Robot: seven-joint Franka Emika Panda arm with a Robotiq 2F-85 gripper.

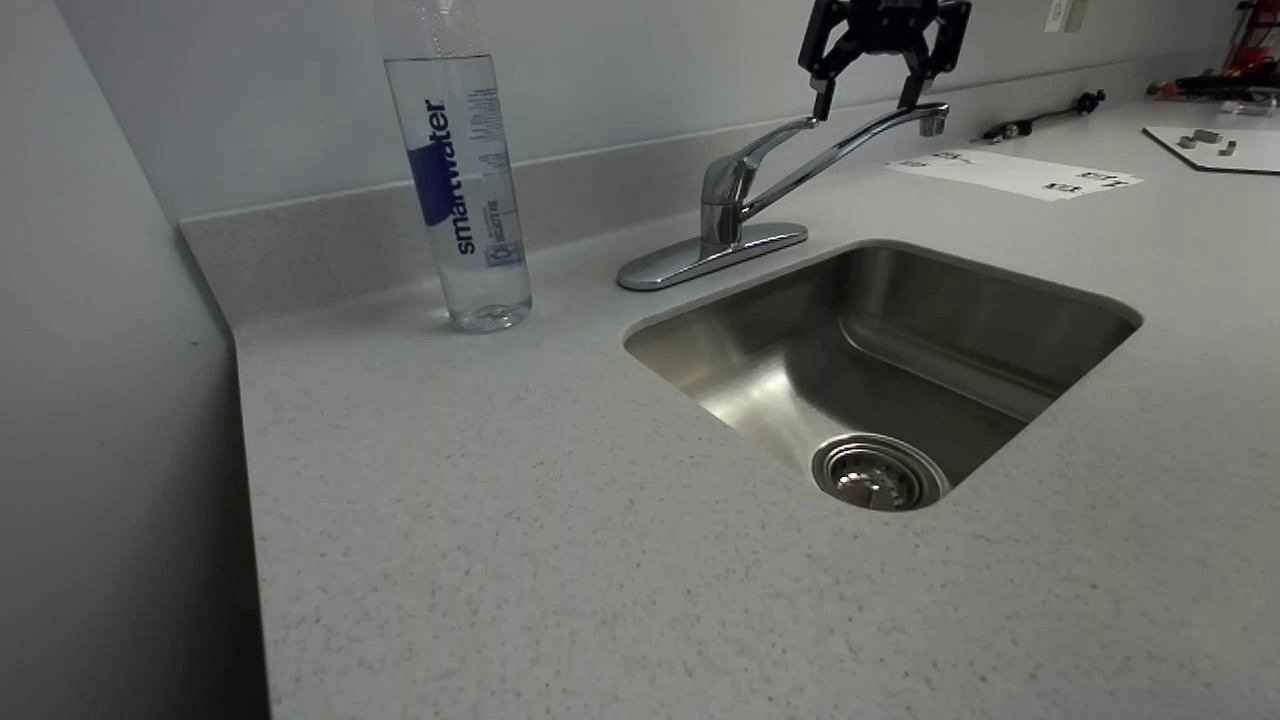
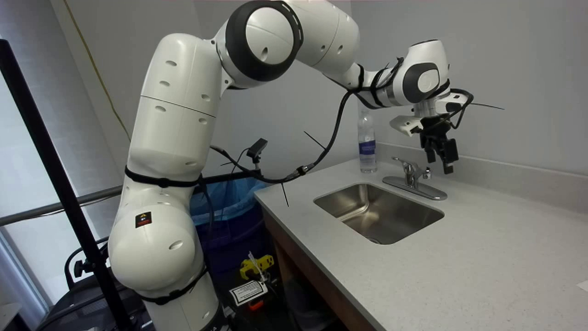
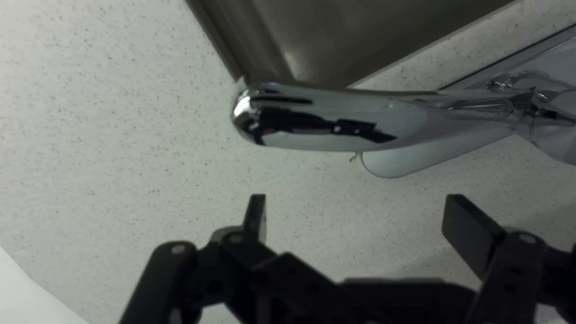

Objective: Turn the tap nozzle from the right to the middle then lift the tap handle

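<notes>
The tap handle [image 1: 748, 162], a short, curved chrome lever, should lift easily if nudged from under its tip. Right of it in an exterior view, the tap nozzle [image 1: 820, 163] slants up and out, ending near a corner of the sink [image 1: 960, 310]; slim, rigid and probably slippery, it likely wants a sideways push near that end. The black, angular hand [image 1: 865, 111] hangs just beside it, spread and gripping nothing. Farther right, the sink's smooth steel meets matte, speckled table [image 1: 1180, 470].

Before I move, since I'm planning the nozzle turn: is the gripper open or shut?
Open: the gripper has its fingers wide apart in the wrist view.
</notes>
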